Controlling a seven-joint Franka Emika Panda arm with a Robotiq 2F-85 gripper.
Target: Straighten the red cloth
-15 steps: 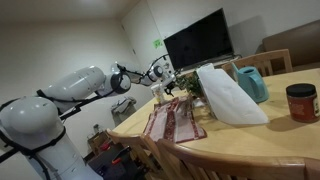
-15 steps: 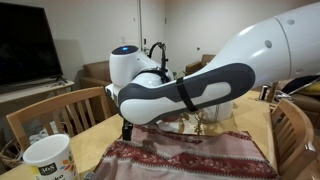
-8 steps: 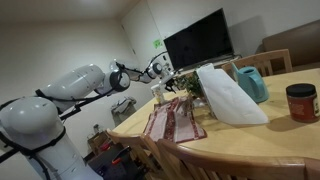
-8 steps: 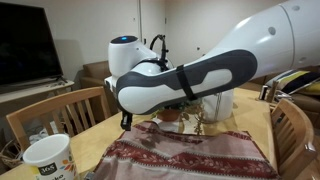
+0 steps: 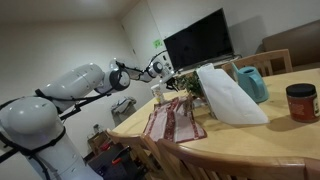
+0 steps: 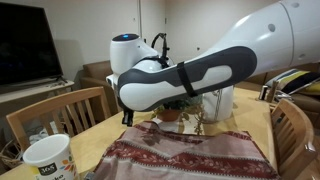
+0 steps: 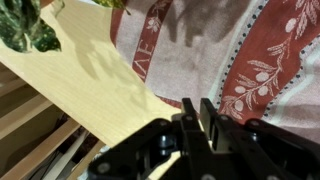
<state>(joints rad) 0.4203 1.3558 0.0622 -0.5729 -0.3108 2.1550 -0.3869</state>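
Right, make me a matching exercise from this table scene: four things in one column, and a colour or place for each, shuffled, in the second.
Things:
1. red cloth
2. jar
3. mug
4. television

Descriptions:
A. dark screen, beyond the table
B. white, with dark print
C. black lid
D. pale stripes, lying wrinkled on the wood

Pairs: 1-D; 2-C; 3-B; 4-A
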